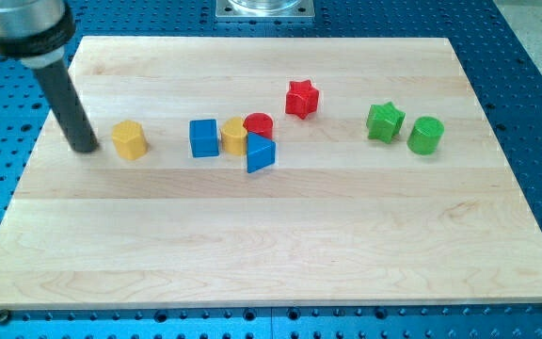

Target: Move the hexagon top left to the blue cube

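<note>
The arm has no hand, only a bare rod grasping nothing; its tip (86,148) rests just left of the yellow hexagon (130,139), near the tabletop (252,245) left edge. The hexagon looks light, stiff, slippery; push its flat left face squarely toward the blue cube (203,137).
</note>
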`<act>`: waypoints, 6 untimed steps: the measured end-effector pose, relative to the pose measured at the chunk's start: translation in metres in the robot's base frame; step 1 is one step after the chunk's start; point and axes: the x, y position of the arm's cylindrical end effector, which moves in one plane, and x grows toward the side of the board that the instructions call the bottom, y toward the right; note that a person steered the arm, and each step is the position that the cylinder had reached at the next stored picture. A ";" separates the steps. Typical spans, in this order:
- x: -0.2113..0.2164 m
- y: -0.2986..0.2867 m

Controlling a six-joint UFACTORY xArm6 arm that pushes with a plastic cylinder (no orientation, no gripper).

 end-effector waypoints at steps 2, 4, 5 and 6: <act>0.013 0.060; 0.001 0.060; -0.040 0.058; -0.046 0.057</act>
